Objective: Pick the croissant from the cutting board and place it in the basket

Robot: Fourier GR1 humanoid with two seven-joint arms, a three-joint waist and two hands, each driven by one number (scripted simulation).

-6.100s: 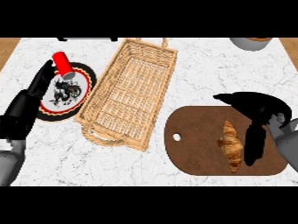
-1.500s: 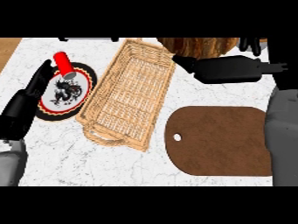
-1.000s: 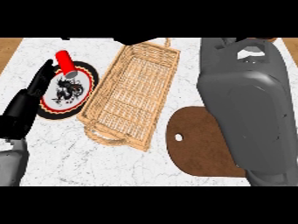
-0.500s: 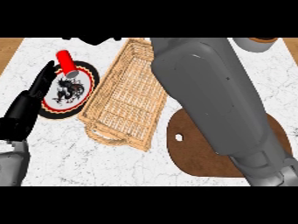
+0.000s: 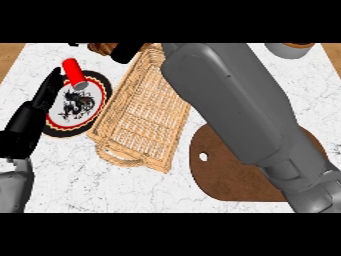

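White marble counter (image 5: 225, 200), wood showing at the far left and right edges. A woven wicker basket (image 5: 147, 112) lies lengthwise at centre, loop handle toward the near end. Right of it, a brown cutting board (image 5: 236, 180) with a small hanging hole, mostly covered by the right forearm (image 5: 239, 110), which runs diagonally from lower right up across the basket's right rim.

Right hand (image 5: 127, 51): only a dark part shows at the top edge, just past the basket's far left corner. A brown shape beside it (image 5: 103, 48) may be the croissant, touching the hand; cannot tell for sure, and the fingers' state cannot be read.

Left hand (image 5: 27, 122): at the left edge, fingers straight, pointing away, holding nothing, its tips overlapping the rim of a round plate (image 5: 81, 102).

Plate: black rim, red ring, white centre with a dark ink-like figure; no readable writing. A red cylinder (image 5: 73, 73) rests at its far edge.

A grey round object (image 5: 289, 50) sits cut off at top right.
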